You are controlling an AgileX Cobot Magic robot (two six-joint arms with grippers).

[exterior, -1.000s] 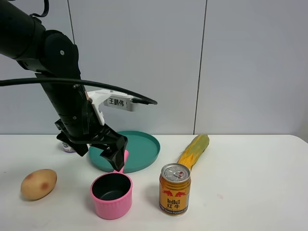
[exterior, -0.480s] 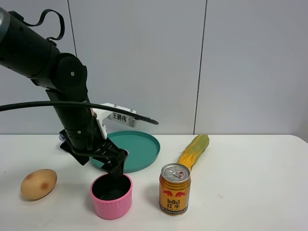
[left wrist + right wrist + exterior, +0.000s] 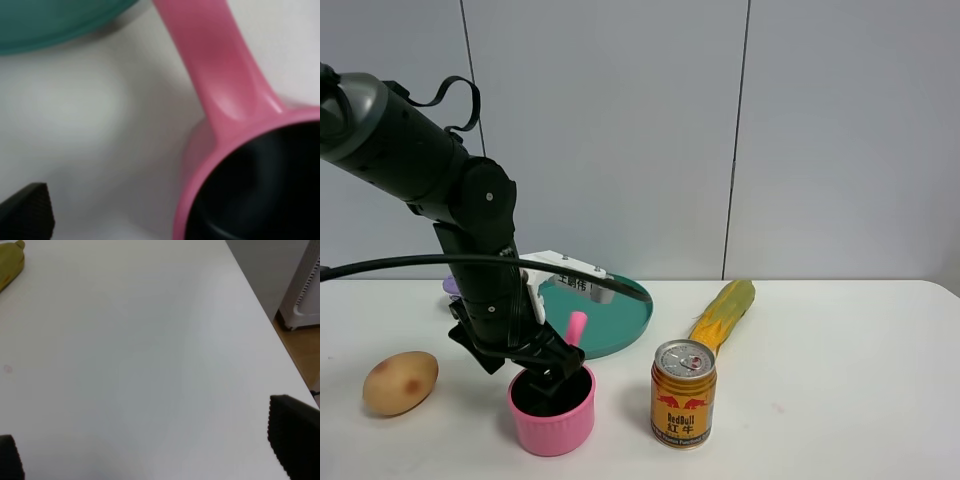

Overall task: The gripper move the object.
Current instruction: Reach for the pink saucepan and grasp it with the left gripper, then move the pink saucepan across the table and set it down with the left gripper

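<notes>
We note a bulky black arm (image 3: 430, 170) with rounded joints, looping black cables (image 3: 390, 263), a white label tag (image 3: 570, 280) bearing black characters, and a black pincer (image 3: 548, 368).

Black left arm (image 3: 430, 180) bends steeply down, left gripper (image 3: 550, 375) low, jaws apart; right gripper (image 3: 150, 447) angled downward, jaws spread wide.

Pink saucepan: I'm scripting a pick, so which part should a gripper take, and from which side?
The saucepan stands upright, mouth open, so probably come from above and pinch its wall near the handle, one finger inside, one outside. The handle points toward the plate, a likely second choice.
</notes>
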